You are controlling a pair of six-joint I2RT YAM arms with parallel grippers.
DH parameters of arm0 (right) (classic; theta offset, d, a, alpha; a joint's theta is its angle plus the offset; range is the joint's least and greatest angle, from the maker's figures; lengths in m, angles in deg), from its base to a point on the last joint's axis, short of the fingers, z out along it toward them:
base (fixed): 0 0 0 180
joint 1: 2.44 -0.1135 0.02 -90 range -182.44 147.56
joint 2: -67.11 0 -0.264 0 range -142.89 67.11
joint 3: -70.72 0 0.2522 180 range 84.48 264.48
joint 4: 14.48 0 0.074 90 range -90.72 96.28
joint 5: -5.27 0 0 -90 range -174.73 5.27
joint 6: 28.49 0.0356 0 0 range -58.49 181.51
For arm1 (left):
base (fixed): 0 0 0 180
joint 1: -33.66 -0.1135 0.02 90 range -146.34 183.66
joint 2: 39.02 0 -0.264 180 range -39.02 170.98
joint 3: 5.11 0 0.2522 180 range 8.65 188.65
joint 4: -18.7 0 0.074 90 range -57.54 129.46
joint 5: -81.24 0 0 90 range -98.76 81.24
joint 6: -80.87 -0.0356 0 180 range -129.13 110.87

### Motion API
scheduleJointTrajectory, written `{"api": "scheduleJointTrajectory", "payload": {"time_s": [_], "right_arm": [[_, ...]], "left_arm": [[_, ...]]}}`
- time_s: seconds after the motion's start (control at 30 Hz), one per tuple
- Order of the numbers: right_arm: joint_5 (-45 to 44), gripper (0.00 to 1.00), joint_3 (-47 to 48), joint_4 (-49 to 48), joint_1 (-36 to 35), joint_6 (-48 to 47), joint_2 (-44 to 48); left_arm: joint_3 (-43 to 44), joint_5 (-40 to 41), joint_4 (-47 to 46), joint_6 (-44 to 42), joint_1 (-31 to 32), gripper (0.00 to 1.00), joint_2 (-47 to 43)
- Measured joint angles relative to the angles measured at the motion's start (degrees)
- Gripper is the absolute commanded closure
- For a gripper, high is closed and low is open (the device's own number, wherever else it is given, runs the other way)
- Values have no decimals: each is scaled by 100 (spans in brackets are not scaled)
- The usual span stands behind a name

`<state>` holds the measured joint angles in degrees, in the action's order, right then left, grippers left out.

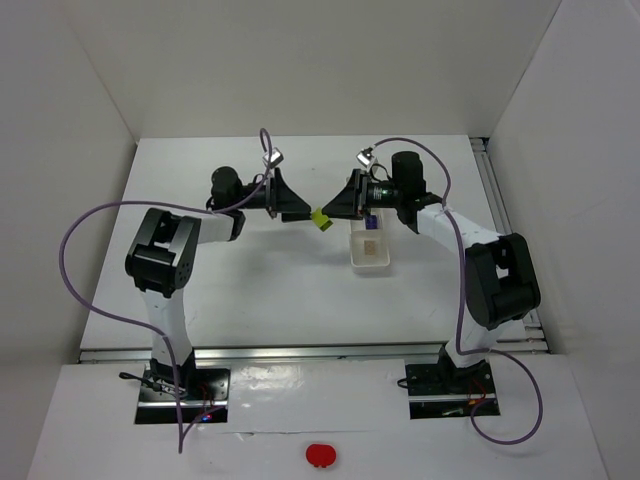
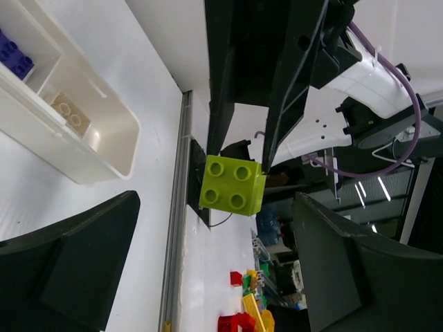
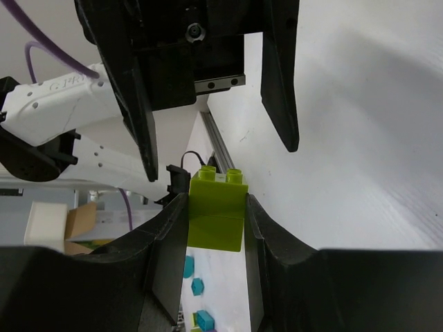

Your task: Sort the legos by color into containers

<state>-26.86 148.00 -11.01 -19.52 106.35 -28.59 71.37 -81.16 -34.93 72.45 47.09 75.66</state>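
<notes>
Right jaws clamp the yellow-green lego mid-air; tray at its 5 o'clock; left jaws wide open, empty, facing it; risk I see: fingertip-only grip, brick twists out or lands in the cream lego compartment.

the worktop is a plain white surface, closed in by white walls at the left, back and right. a metal rail runs along its near edge, and another runs down its right side. one long narrow white tray lies flat on it, right of centre, its length running away from the near edge. on the near side of the rail, on a white ledge, sit the left base plate and the right base plate. a small red object lies nearer still.
</notes>
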Motion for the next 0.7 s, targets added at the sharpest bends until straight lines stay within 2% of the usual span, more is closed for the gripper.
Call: {"api": "scheduleJointTrajectory", "payload": {"time_s": [0.03,0.17,0.2,0.3,0.5,0.6,0.63,0.7], "right_arm": [[4,99,0,-2,0,-2,0],[9,99,0,0,0,-26,0],[9,99,0,-2,0,-35,0],[9,99,0,0,0,-39,0],[2,99,0,0,0,-61,0],[26,99,0,-7,-2,-83,11],[33,99,0,-7,0,-85,13],[33,99,0,-4,0,-92,13]], "left_arm": [[28,-13,9,-11,20,0,0],[208,-52,157,-105,160,15,-2],[243,-79,192,-149,205,21,-2],[302,-144,267,-199,284,26,-2],[319,-192,452,-251,369,51,-2],[321,-210,474,-317,369,52,-2],[326,-214,472,-317,369,49,-2],[330,-221,448,-308,369,37,-2]]}}
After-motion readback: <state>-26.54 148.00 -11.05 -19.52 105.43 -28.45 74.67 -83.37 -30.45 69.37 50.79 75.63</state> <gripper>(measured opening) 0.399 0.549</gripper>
